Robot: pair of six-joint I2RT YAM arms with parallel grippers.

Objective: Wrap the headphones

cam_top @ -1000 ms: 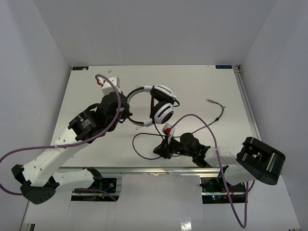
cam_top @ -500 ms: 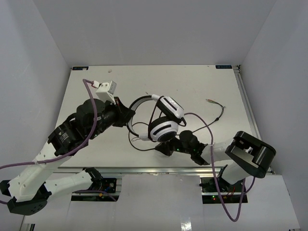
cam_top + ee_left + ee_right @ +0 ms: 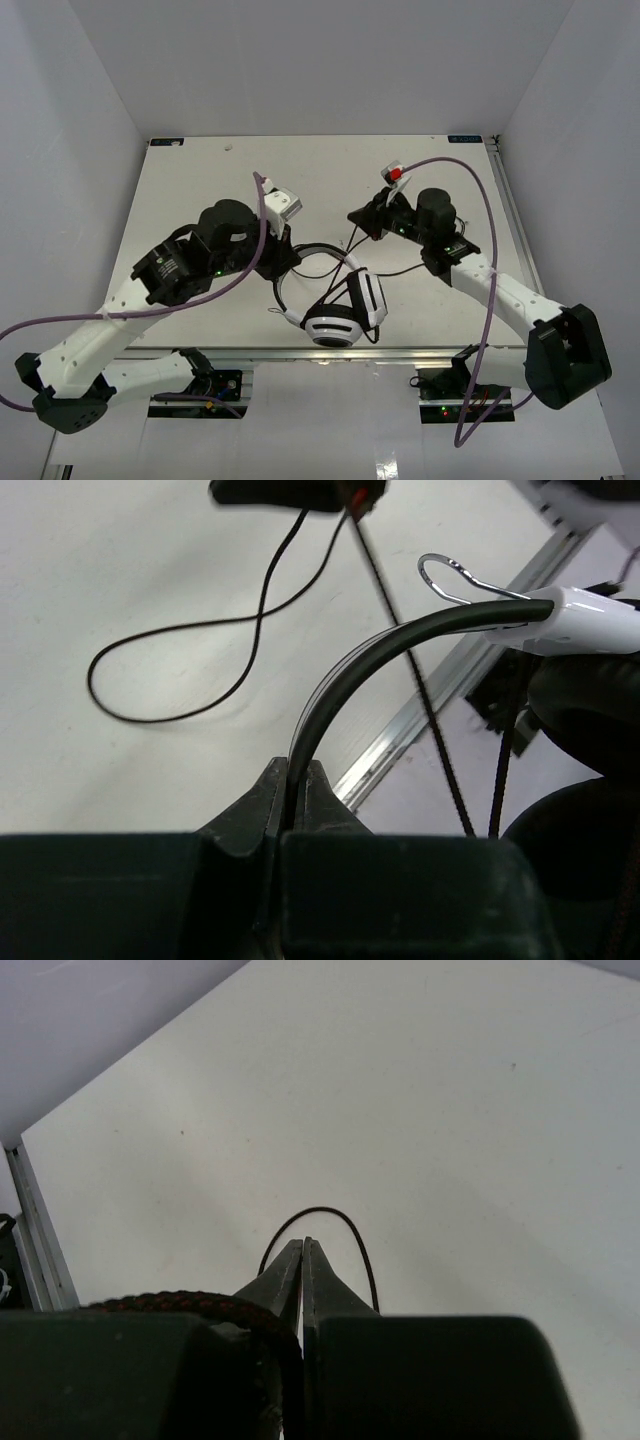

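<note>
The left jaws are clamped shut on the headband (image 3: 340,680), which arcs up from between their tips. It leads to the ear cups (image 3: 368,298), just beyond the tips and off to one side. So the headphones (image 3: 340,322) hang from this grip near the table (image 3: 450,1110) edge.

The right jaws are pressed together, and a thin loop of the cord (image 3: 318,1210) bows out just ahead of their tips. A straight stretch runs from them toward the cups, so I judge they pinch the cord rather than merely touch it.

To wind well, the left jaws should hold the band steady as an anchor. The right jaws should lead the cord around the band with light tension and avoid jerking. The slack loop (image 3: 130,665) lying beyond both grips could snag and needs watching.

No container shows in any view.
</note>
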